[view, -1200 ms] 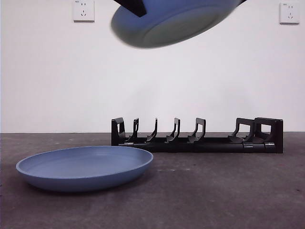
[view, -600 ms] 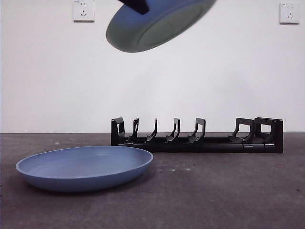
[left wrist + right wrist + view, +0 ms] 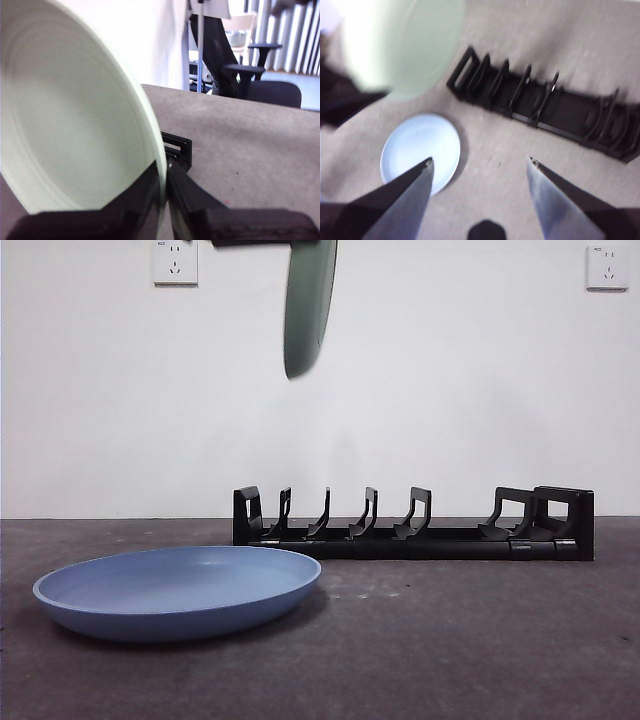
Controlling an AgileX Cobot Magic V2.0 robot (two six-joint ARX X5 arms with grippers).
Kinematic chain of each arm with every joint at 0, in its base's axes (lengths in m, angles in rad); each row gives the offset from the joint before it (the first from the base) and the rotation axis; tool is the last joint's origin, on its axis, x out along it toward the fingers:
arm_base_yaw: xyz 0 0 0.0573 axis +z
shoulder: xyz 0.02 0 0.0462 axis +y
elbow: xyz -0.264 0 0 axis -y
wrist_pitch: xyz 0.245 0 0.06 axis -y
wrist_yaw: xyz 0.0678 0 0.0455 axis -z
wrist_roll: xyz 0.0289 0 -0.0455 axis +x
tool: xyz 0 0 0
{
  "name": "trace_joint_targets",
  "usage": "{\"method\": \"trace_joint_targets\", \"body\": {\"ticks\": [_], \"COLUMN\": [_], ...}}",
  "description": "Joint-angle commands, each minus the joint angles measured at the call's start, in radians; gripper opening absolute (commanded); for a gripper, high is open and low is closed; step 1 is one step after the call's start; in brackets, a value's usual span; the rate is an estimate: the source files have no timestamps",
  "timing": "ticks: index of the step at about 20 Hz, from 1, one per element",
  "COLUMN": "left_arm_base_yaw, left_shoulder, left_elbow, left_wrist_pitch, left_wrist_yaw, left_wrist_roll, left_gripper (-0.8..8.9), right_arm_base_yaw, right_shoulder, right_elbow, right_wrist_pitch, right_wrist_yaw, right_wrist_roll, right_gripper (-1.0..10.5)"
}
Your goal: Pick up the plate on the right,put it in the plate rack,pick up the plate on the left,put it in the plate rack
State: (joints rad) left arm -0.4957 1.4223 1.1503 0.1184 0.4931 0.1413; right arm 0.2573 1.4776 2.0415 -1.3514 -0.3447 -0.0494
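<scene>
The left gripper (image 3: pixel 165 200) has its two black jaws clamped on the rim of a pale green plate (image 3: pixel 308 305), which hangs high above the table, turned up on edge so that from the front only its thin profile shows. It sits over the prong end of the plate rack (image 3: pixel 415 527), well clear of it, roughly above the first few prongs. From the left wrist view the plate's pale hollow face (image 3: pixel 70 120) fills the left part of the frame, with a corner of the rack just showing past its rim. The right gripper (image 3: pixel 480 167) waits up high with its jaws spread apart and nothing between them, looking down on the rack and on the blue plate (image 3: pixel 178 590), which lies flat on the table just in front of the rack's near end, untouched. So this looks like a plate being carried to the rack, already stood upright for slotting. The next move, as I judge it, calls for lining the plate's edge up with a gap between two prongs and lowering it straight down without tipping, before letting go. The blue plate has yet to be racked.
</scene>
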Motion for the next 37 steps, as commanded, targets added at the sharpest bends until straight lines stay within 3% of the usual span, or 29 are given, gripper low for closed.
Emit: {"method": "trace_joint_targets", "body": {"ticks": [1, 15, 23, 29, 32, 34, 37], "left_arm_base_yaw": [0.006, 0.062, 0.067, 0.056, 0.043, 0.031, 0.017], "left_shoulder": [0.064, 0.326, 0.414, 0.415, 0.415, 0.415, 0.415], "left_elbow": [0.000, 0.014, 0.043, 0.043, 0.043, 0.043, 0.043], "left_wrist_pitch": [0.083, 0.224, 0.189, 0.080, 0.068, 0.070, 0.069], "left_wrist_yaw": [0.011, -0.028, -0.051, -0.098, -0.109, -0.109, -0.109], "left_wrist_roll": [-0.102, -0.111, -0.105, -0.007, 0.002, 0.002, 0.002], "left_gripper": [-0.08, -0.09, -0.09, -0.09, -0.08, 0.08, 1.47], "right_arm_base_yaw": [0.022, 0.071, 0.084, 0.084, 0.084, 0.084, 0.084], "right_shoulder": [-0.003, -0.018, -0.018, -0.018, -0.018, -0.018, -0.018], "right_elbow": [-0.020, -0.238, -0.238, -0.238, -0.238, -0.238, -0.238], "right_wrist_pitch": [-0.024, -0.024, 0.002, 0.019, 0.019, 0.019, 0.016], "right_wrist_yaw": [-0.007, -0.022, -0.022, -0.022, -0.022, -0.022, -0.022], "right_wrist_roll": [-0.018, -0.038, -0.042, -0.042, -0.045, -0.045, -0.045], "right_gripper": [3.2, 3.1, 3.1, 3.1, 3.1, 3.1, 3.1]}}
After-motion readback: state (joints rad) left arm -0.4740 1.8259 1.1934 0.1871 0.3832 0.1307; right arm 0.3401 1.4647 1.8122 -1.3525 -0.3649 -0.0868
